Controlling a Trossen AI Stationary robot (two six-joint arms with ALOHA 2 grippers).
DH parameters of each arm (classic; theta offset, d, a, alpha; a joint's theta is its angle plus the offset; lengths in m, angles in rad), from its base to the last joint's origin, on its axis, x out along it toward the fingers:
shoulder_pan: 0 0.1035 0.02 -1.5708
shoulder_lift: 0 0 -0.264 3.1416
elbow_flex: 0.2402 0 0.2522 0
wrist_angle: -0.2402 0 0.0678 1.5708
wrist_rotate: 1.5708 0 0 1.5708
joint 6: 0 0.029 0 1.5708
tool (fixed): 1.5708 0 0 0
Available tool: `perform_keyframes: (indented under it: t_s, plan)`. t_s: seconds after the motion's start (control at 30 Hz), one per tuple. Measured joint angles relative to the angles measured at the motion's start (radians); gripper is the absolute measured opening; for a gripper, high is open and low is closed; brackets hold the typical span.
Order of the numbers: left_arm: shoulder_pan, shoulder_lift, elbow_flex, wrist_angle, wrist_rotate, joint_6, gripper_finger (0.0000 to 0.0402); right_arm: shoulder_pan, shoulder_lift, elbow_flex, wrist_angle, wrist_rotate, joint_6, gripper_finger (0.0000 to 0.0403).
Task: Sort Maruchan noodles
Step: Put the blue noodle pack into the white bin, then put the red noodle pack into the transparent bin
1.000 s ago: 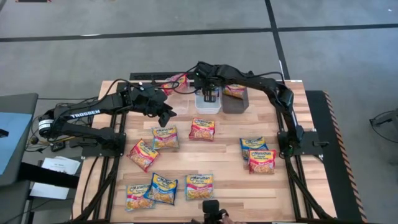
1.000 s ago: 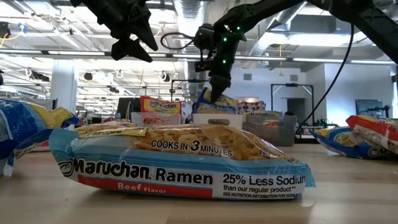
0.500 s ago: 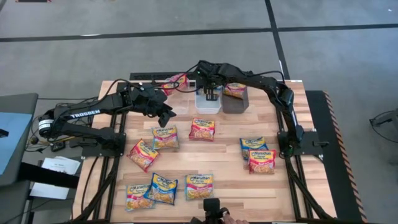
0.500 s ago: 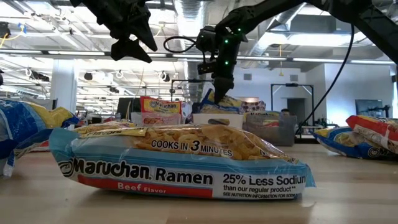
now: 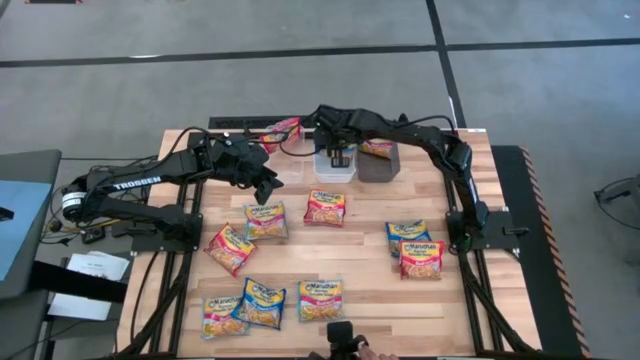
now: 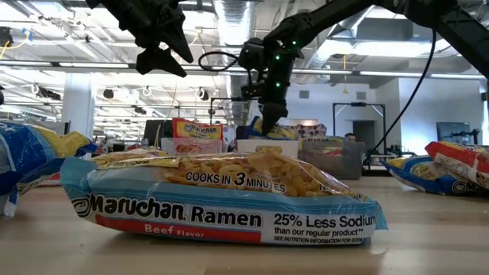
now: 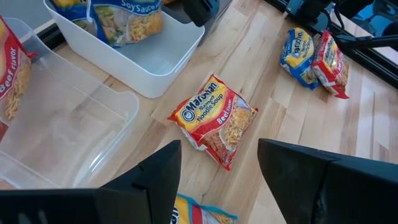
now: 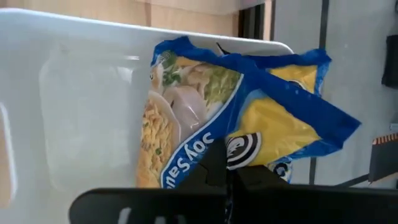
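My right gripper (image 5: 337,157) is at the far middle of the table, over the white bin (image 5: 335,173), shut on a blue and yellow noodle packet (image 8: 205,118) that reaches down into the bin. My left gripper (image 5: 268,189) hangs open above the table, left of the bins, and holds nothing. Below and ahead of it a red packet (image 7: 214,121) lies flat on the wood. Several more red, blue and orange packets lie flat over the near half of the table, among them one at the front (image 5: 323,298). My right gripper pinches the blue packet between its two fingers at one edge (image 8: 231,157), by the round logo. The fingers come from above, slanting down. The packet hangs tilted below them, inside the white bin (image 8: 74,93); whether its lower end rests on the bin's floor I cannot tell.
A clear bin (image 7: 68,124) stands left of the white bin and holds a red packet (image 5: 283,130). Right of it a dark grey bin (image 5: 378,167) holds another packet (image 5: 377,147). Two packets (image 5: 415,248) lie overlapping at the right. A beef packet (image 6: 221,195) lies at the near edge.
My right gripper, still shut on the blue packet, has sunk a little toward the white bin, and the packet now sits lower in it.
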Motion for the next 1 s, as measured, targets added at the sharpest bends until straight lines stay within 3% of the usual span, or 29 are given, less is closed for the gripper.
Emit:
perform_keyframes:
  t_s: [0.6, 1.0]
  plan:
    - [0.0, 0.0, 0.0, 0.0, -0.002, 0.0, 0.0199, 0.012, 0.0, 0.0, 0.031, 0.002, -0.034, 0.0102]
    - [0.0, 0.0, 0.0, 0.0, -0.002, 0.0, 0.0199, 0.023, -0.006, 0.0, 0.044, 0.003, 0.069, 0.0156]
